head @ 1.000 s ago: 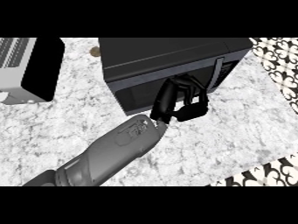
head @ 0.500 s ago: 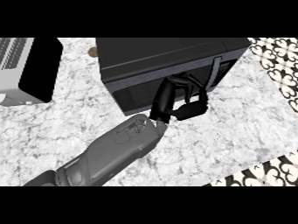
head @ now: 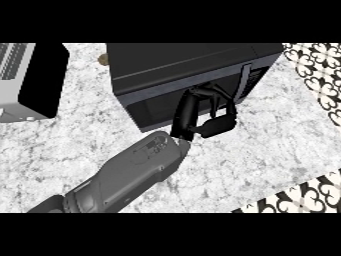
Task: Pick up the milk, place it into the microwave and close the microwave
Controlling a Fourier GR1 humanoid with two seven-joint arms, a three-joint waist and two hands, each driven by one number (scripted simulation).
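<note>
Milk: you won't spot it anywhere, so it is probably inside the microwave. Door looks shut or nearly so. One hand rests against the front, fingers curled at the door handle. Which hand it is, I can't tell. No readable writing.

It is a kitchen: a black microwave stands in the upper middle on a marble desk, with a toaster oven at upper left.
</note>
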